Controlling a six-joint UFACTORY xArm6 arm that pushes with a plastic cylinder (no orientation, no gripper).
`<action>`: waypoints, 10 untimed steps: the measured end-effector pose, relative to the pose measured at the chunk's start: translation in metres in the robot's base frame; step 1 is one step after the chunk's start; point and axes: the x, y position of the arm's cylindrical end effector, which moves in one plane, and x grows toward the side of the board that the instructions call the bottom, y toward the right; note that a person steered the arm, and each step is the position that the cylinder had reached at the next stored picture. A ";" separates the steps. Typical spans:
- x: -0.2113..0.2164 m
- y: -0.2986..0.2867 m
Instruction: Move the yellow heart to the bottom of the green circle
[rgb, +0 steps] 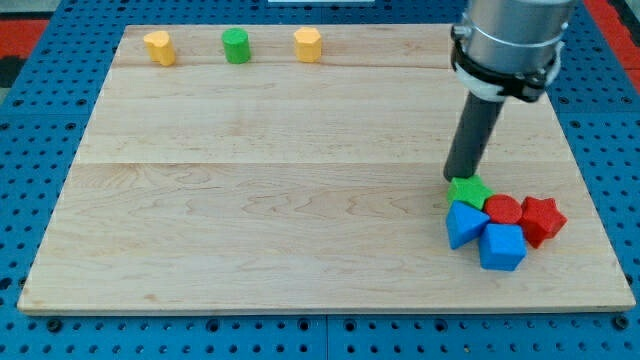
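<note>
While the yellow heart (159, 47) sat at the desk's top-left corner, it stood well apart to the view's left of the green circle (236, 46), with bare wood between them. Its lobed upper face was only faintly readable; its sides looked smooth and matte, like painted wood or plastic. The green circle was a short upright cylinder with a flat round top. To the view's right of the green circle, about as far off as the heart on the other side, stood a yellow block (308, 45) with faceted sides, its exact shape hard to tell. All three lined up along the desk's top edge.

The desk (260, 190) was a pale wooden board made of glued planks with visible seams and fine grain, lying on a blue perforated surface (40, 330).

Far from the green circle, towards the view's bottom right, a tight cluster lay touching: a green star (470, 190), a red cylinder (503, 210), a red star (542, 219), a blue angular block (464, 224) and a blue cube-like block (502, 247).

My tip (460, 179) rested at the green star's upper-left edge, seemingly touching it, far from the heart. The rod was dark and straight beneath a grey metal housing. It carried no fingers, so nothing was grasped.
</note>
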 end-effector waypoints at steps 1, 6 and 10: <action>-0.028 -0.030; -0.135 -0.428; -0.245 -0.440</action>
